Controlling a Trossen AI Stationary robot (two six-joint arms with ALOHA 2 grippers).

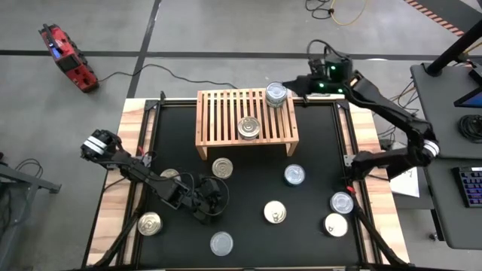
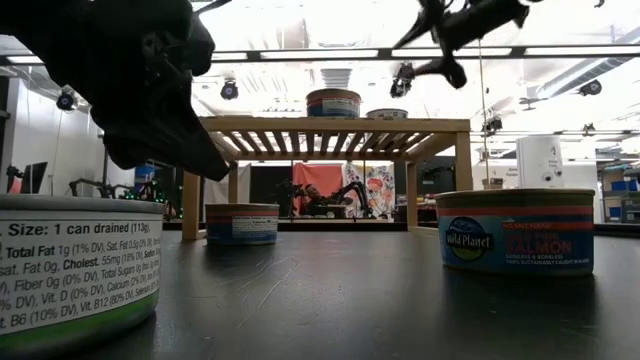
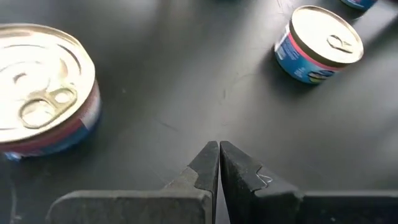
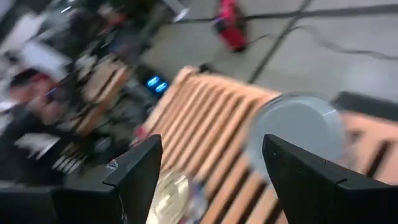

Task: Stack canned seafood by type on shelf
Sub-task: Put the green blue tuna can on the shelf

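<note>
The light-wood shelf (image 1: pixel 226 113) stands at the back middle of the black mat. Two cans rest on its slatted top: a silver-lidded one (image 1: pixel 276 94) at the back right corner and another (image 1: pixel 249 128) near the front. My right gripper (image 1: pixel 295 84) hovers open just beside the corner can (image 4: pixel 298 134), which shows ahead of its spread fingers, not between them. My left gripper (image 1: pixel 216 197) is shut on nothing, low over the mat at the front left (image 3: pixel 219 150). Loose cans lie either side of it (image 3: pixel 43 93) (image 3: pixel 318 42).
Several more cans are scattered over the mat, among them ones in front of the shelf (image 1: pixel 222 167), at the front left (image 1: pixel 150 223) and at the right edge (image 1: pixel 342 202). The low view shows a salmon tin (image 2: pixel 517 230) and one in front of the shelf (image 2: pixel 241 223).
</note>
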